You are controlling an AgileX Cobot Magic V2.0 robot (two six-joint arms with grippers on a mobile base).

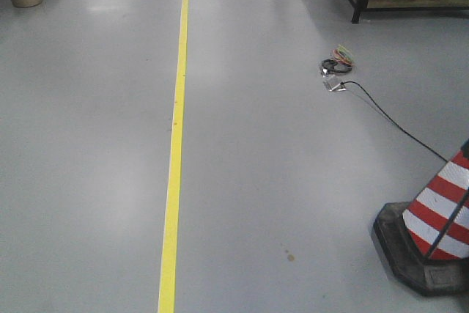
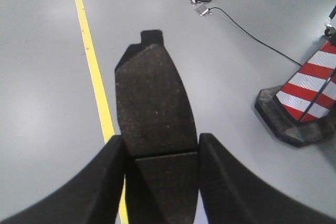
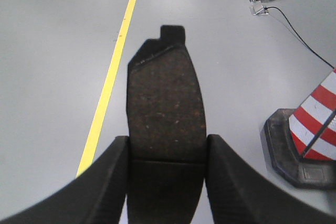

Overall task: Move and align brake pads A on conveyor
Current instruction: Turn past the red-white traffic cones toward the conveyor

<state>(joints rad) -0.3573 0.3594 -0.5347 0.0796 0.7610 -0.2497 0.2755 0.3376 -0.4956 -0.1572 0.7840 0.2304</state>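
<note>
Left gripper (image 2: 160, 169): my two black ribbed fingers (image 2: 102, 182) sit at the near edge of the left wrist view, clamped on a brake pad.
Left brake pad (image 2: 152, 108): held by its near end between my fingers, friction face up, groove line just at the fingertips; the far end juts out past the tips, with a dark backing tab at the far edge.
Right gripper (image 3: 167, 171): my black fingers (image 3: 105, 182) likewise pinch a second pad from both sides.
Right brake pad (image 3: 165, 100): speckled brown face toward the camera, near end between my fingers, far end and its tab reaching out beyond them.
Floor (image 1: 293, 181): grey, lying below both pads.
Yellow line (image 1: 174, 159): runs near to far, left of each held pad.
Traffic cone (image 1: 440, 210): red and white on a black base, near right.
Cable bundle (image 1: 335, 60): far right, with a black lead trailing toward the cone.
Conveyor: not visible in any view.
</note>
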